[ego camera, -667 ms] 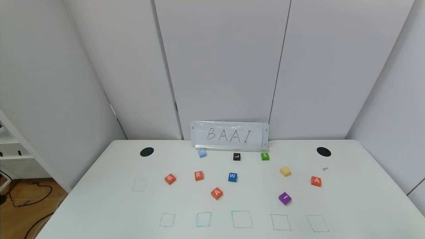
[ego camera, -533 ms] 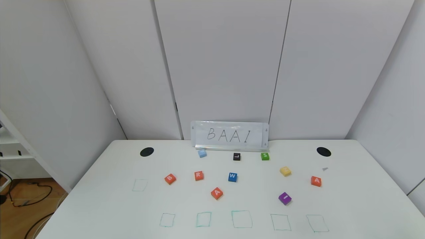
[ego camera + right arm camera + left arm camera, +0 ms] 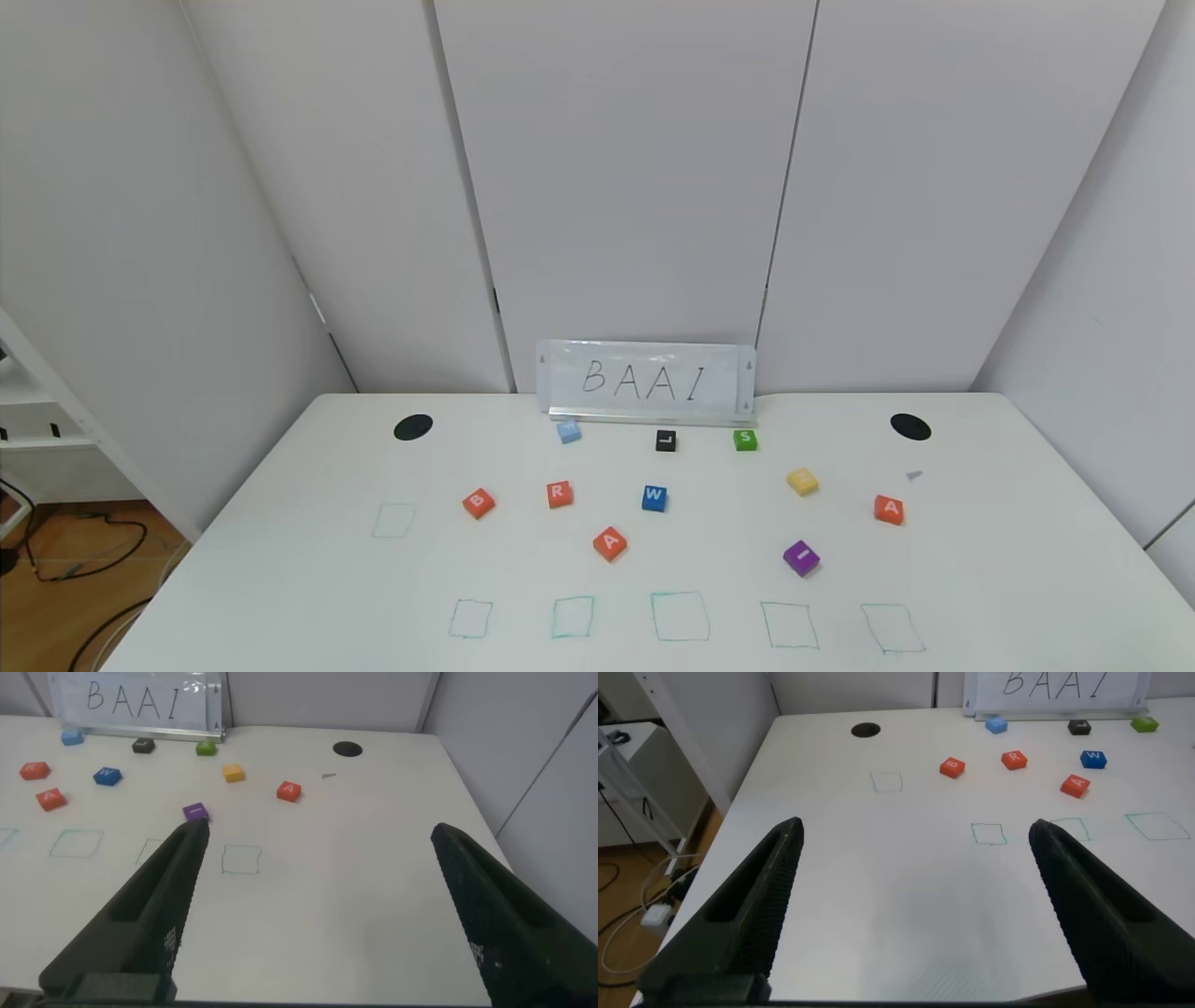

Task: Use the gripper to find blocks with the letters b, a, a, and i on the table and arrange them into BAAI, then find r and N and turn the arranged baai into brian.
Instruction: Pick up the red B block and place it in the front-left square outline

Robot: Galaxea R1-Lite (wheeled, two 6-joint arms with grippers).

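White wall panels back the desk (image 3: pixel 280 560), on which your letter blocks lie scattered ahead of a row of five green drawn squares (image 3: pixel 680 616) along the near edge, a sixth standing apart to the left. These outlines presumably mark where the word is to be laid out, and the BAAI sign (image 3: pixel 646 379) propped at the far edge gives you the model to copy.

Reading left to right in the head view: the B block (image 3: pixel 478 502), r (image 3: pixel 559 494), the first A block (image 3: pixel 610 543), the blue W block (image 3: pixel 654 497), the purple I block (image 3: pixel 801 557) and the second A block (image 3: pixel 889 510). Behind them sit a pale blue block (image 3: pixel 569 431), a black L block (image 3: pixel 666 441), a green S block (image 3: pixel 745 439) and a yellow block (image 3: pixel 802 482); the letters on the pale blue and yellow ones cannot be read, so N is not yet located. No block lies in a square, so arrangement appears not to have begun.

The head view shows neither arm. Only the wrist views reveal them: the left end effector (image 3: pixel 915 905) hangs over the desk's near left part, fingers spread wide and empty; the right end effector (image 3: pixel 318 905) hangs likewise over the near right part, spread and empty. Each wrist view covers most of the blocks.
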